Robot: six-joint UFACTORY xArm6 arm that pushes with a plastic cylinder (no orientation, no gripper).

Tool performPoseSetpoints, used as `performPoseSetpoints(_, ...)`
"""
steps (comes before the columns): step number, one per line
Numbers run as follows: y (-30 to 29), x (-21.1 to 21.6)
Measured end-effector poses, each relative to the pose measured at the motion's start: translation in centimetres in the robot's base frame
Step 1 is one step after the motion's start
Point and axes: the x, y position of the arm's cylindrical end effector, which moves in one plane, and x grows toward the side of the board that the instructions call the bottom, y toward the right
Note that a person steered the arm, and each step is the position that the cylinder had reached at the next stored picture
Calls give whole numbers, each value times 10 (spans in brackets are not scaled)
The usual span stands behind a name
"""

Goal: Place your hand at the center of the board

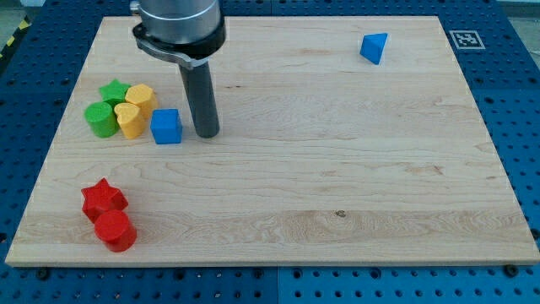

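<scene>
My tip [207, 133] rests on the wooden board [337, 169], left of the board's middle. It stands just right of a blue cube [166, 127], with a small gap between them. Left of the cube is a cluster: a green star [113, 91], a yellow hexagon [141, 99], a green cylinder [101, 119] and a yellow heart [129, 121]. A red star [103, 199] and a red cylinder [116, 230] sit together at the view's bottom left. A blue triangular block [374, 47] lies alone at the view's top right.
The board lies on a blue perforated table [523, 101]. A black-and-white marker tag [466, 39] sits off the board's top right corner. The arm's wide grey body [179, 25] hangs over the board's top left.
</scene>
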Motion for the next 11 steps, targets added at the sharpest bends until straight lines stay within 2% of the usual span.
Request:
performPoseSetpoints(2, -36, 0)
performPoseSetpoints(4, -8, 1)
performPoseSetpoints(6, 69, 0)
performPoseSetpoints(11, 84, 0)
